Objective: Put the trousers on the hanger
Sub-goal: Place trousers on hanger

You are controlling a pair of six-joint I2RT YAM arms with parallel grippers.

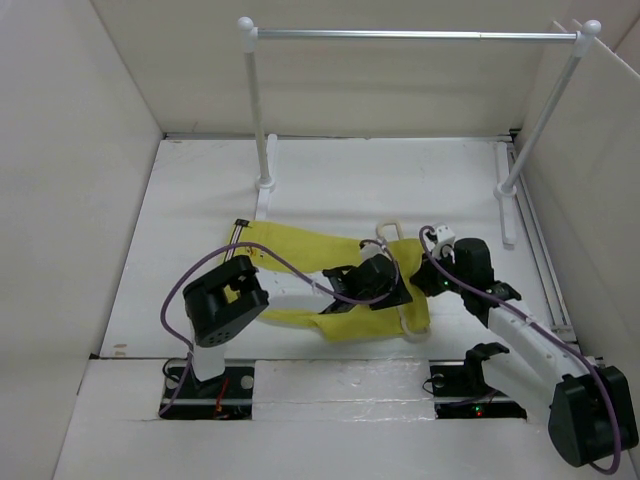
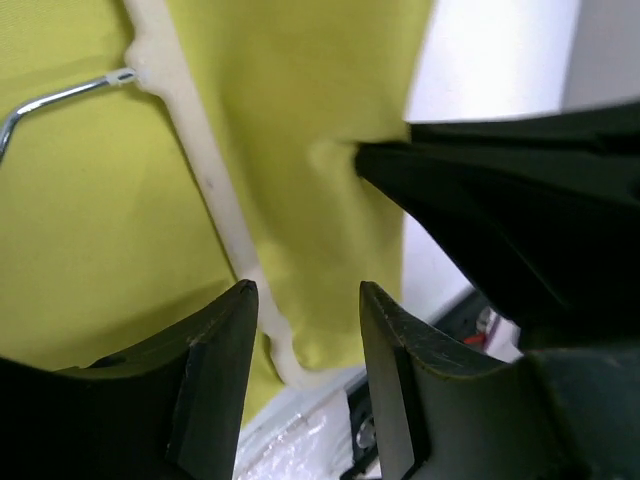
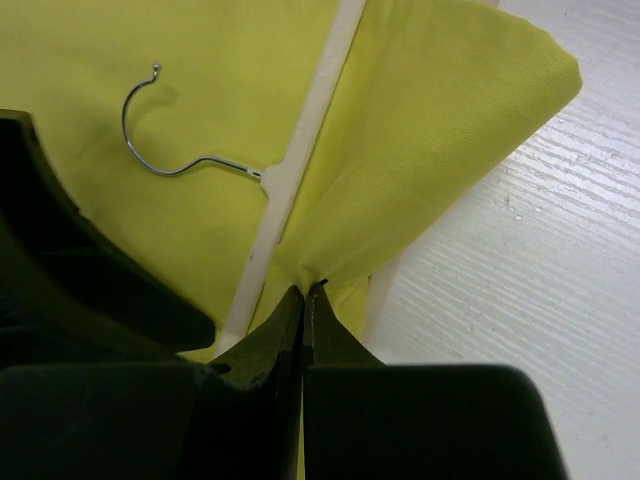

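My right end effector [image 3: 305,298] pinches the mustard-yellow cloth trousers [image 3: 430,150]. My left end effector [image 2: 308,292] hangs parted above the thin cream-white hanger [image 2: 215,200]

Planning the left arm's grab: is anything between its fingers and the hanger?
Nothing visible. The hanger lies bare on the trousers, just ahead of the open left gripper; the right gripper pinches cloth off to one side.
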